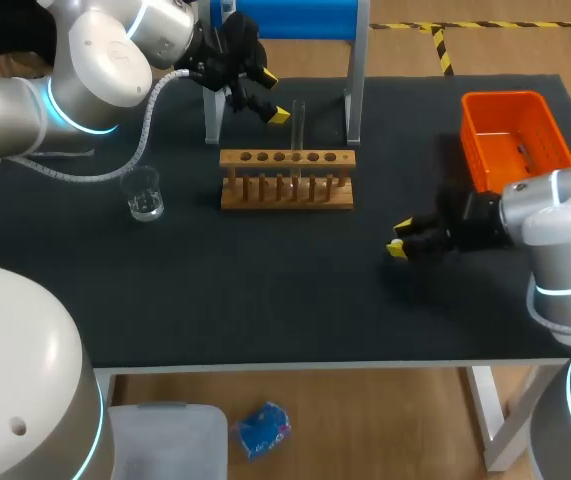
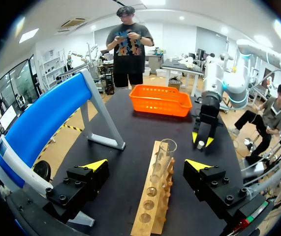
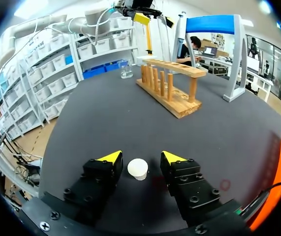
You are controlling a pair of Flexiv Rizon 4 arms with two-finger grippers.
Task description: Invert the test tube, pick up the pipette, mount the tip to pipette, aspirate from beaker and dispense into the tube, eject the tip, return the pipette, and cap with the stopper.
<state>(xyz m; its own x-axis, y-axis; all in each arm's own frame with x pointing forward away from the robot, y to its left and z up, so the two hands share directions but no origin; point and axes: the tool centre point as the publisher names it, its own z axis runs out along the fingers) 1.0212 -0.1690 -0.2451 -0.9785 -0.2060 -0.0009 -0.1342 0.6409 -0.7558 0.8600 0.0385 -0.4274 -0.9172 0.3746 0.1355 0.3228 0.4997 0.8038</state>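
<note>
Black bench [image 1: 265, 300] carries the glass beaker [image 1: 143, 195] at left. Next, the left fingers [image 2: 95, 167] stand wide open over the wooden rack [image 1: 287, 190], gripping nothing. The test tube [image 2: 166, 153] is just ahead, btw. their lines, untouched. It sits in a rack hole, long axis vertical, open mouth up, so the inverting looks done. Liquid inside: cannot tell. Further right, the right fingers [image 3: 109, 160] are also open, low over the bench, w/ the white stopper [image 3: 138, 168] lying btw. them, a gap each side. I judge the step is taking the stopper for capping. Next move: close on it, lift, carry it to the tube mouth, press straight down along the tube axis. An orange basket [image 1: 515, 130] is at far right.
</note>
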